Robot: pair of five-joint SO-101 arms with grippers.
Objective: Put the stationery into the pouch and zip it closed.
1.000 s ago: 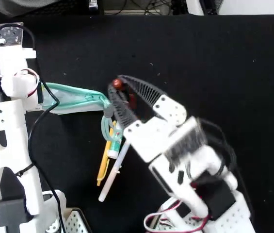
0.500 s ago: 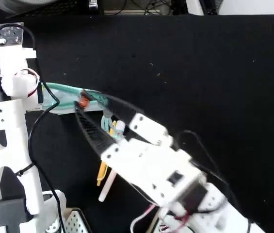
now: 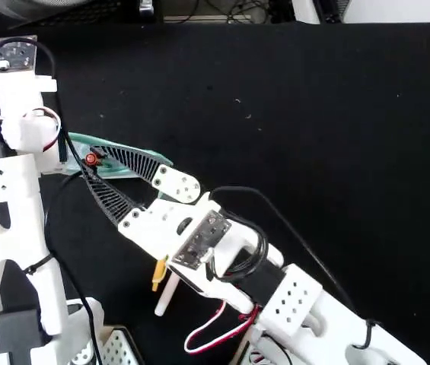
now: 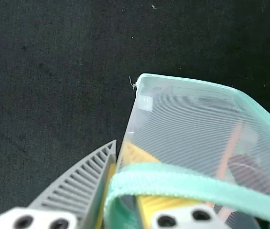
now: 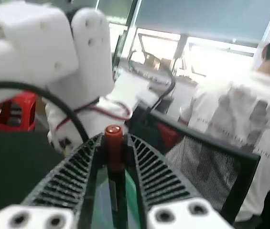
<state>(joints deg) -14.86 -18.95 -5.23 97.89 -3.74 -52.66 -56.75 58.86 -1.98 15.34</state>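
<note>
Loading is in hand: over the black worktop (image 3: 313, 114) the left jaws pinch the teal mesh pouch (image 4: 197, 124); the right jaws, clamped on a red-capped pen (image 5: 113, 143), sit at its upper edge; next, push in, release.

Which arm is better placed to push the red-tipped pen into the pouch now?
Right. The right gripper is shut on the red-tipped pen at the pouch, while the left gripper holds the pouch's end.
</note>
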